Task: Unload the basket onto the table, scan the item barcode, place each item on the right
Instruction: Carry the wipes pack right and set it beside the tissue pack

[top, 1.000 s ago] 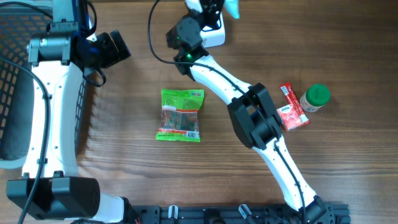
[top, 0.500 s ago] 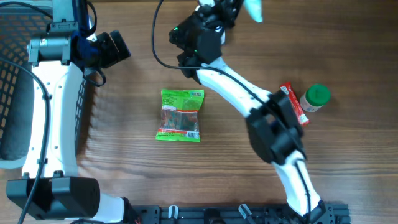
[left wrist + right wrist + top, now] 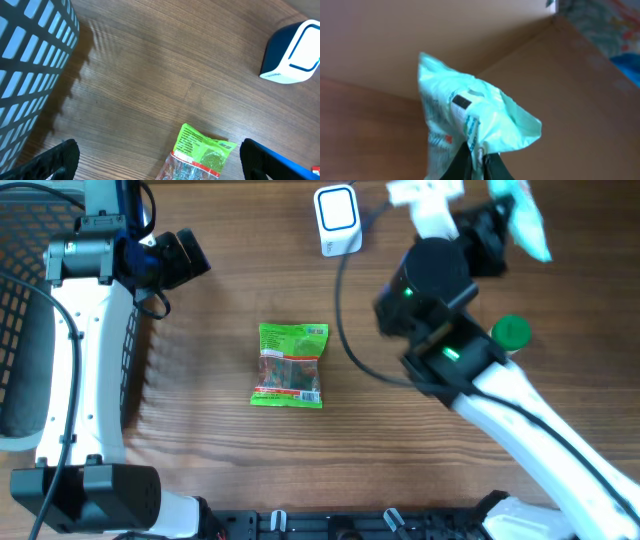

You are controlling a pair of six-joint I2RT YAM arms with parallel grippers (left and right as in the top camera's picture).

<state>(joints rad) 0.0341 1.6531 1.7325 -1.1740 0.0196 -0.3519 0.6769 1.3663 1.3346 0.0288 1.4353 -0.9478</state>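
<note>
The right tool (image 3: 479, 162) was clamped on a pale-green packet (image 3: 470, 120) at the overhead frame's upper right, well apart from the scanner (image 3: 337, 220) at top centre; the left tool (image 3: 160, 162) stood apart, empty. The packet's barcode face would need turning squarely to the scanner window. The table (image 3: 220, 470) between them lay open, the green-capped bottle (image 3: 510, 332) sitting below the path.

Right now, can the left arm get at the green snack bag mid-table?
Probably yes. The left claw is open near the green snack bag, bare table between them; the right arm is off to the side, gripping a pale packet.
</note>
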